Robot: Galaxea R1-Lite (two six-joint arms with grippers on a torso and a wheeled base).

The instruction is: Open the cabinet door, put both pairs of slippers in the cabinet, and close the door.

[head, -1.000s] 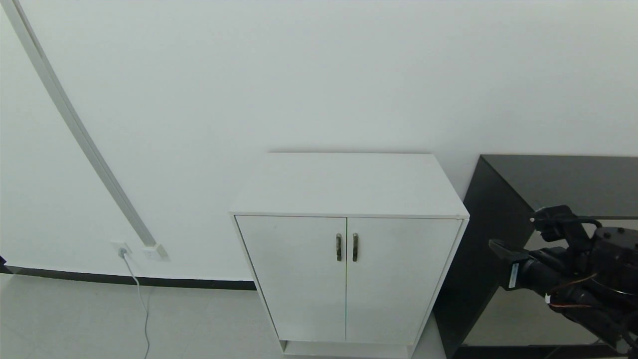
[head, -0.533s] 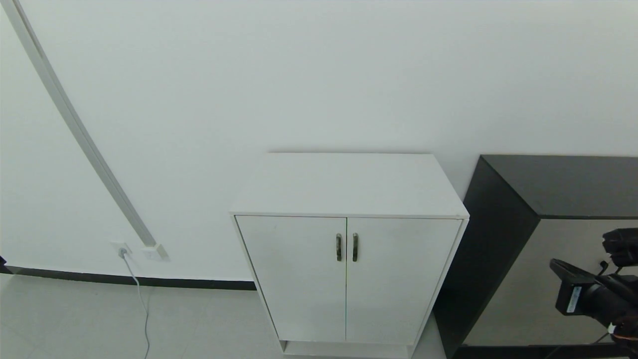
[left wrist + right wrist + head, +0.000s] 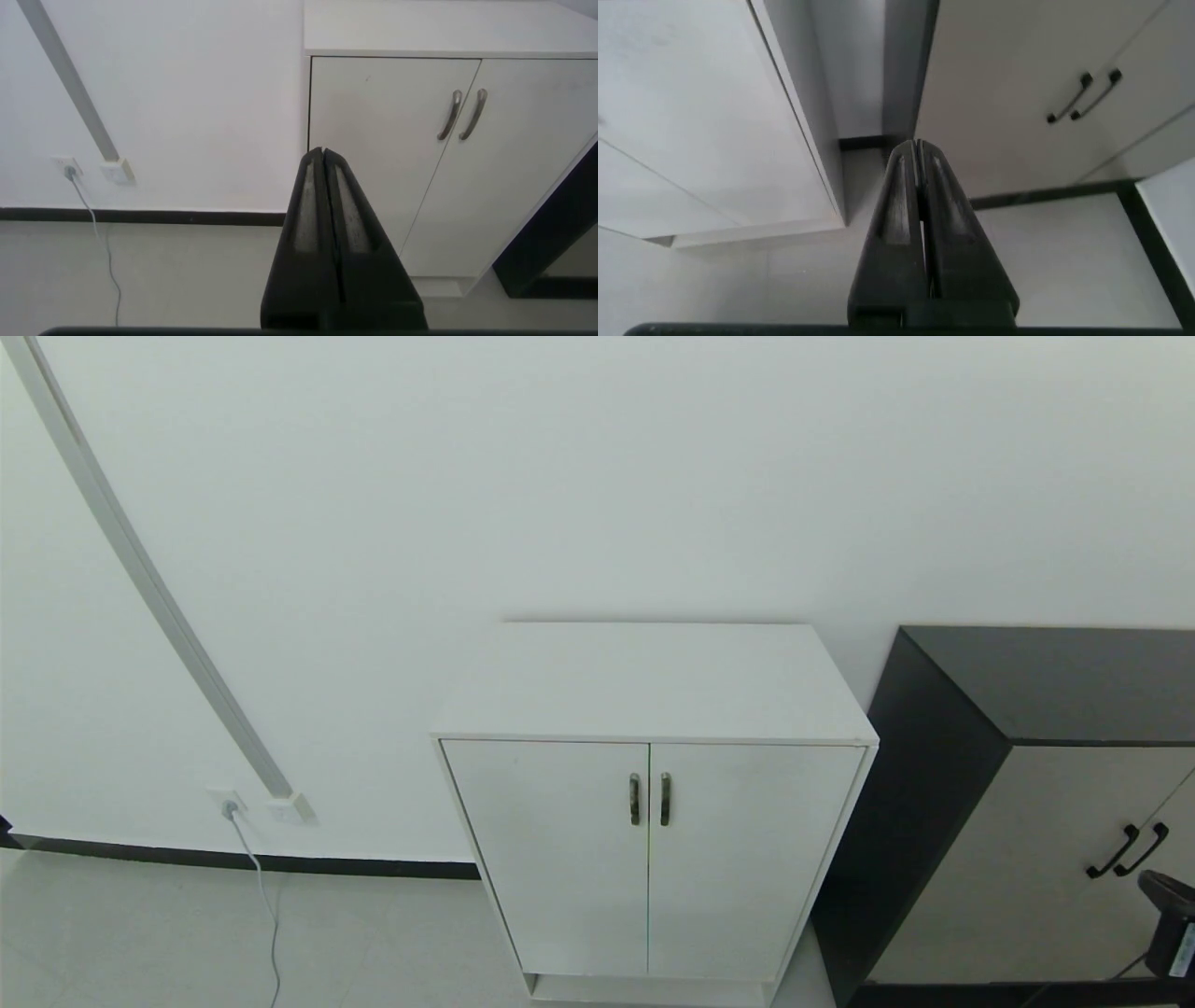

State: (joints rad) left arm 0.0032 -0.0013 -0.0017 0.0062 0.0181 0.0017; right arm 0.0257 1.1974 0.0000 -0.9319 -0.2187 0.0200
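Against the wall (image 3: 560, 476), the white cabinet's (image 3: 653, 681) 2 doors (image 3: 560, 859) stand shut.

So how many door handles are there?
4: a pair of grey handles mid-front on the white cabinet, a pair of black handles on the dark cabinet to its right.

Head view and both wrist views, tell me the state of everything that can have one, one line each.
white cabinet left door, shut.
white cabinet right door, shut.
dark cabinet doors, shut.
cable, plugged into the wall socket.
left tool, shut, holding nothing.
right tool, shut, holding nothing.
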